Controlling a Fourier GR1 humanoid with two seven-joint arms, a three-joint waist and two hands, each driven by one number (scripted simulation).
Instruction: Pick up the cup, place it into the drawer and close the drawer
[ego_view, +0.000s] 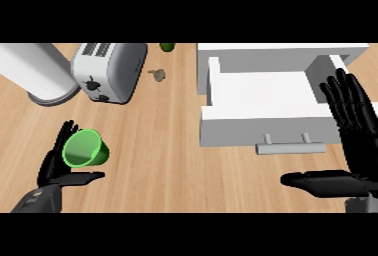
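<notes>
The wooden bench (170, 150) carries everything here, and the biggest thing on it is the white drawer unit (280, 52) at the upper right, its drawer (258, 95) pulled out toward the robot with a bar handle (290, 147) on the front. At the upper left lies a pale cylinder (37, 72), with a silver toaster (109, 71) beside it. The right robot hand (353, 125) stands by the drawer's right side, fingers straight and apart, thumb spread, holding nothing. The left robot hand (59, 160) is low on the left, fingers straight behind the green cup (86, 148) and thumb below it, cradling but not closed round it. The cup stands upright with its mouth facing up toward the view, well apart from the drawer. It looks light, stiff and smooth, likely slippery; its wall, taken between fingers and thumb, seems the best hold.
</notes>
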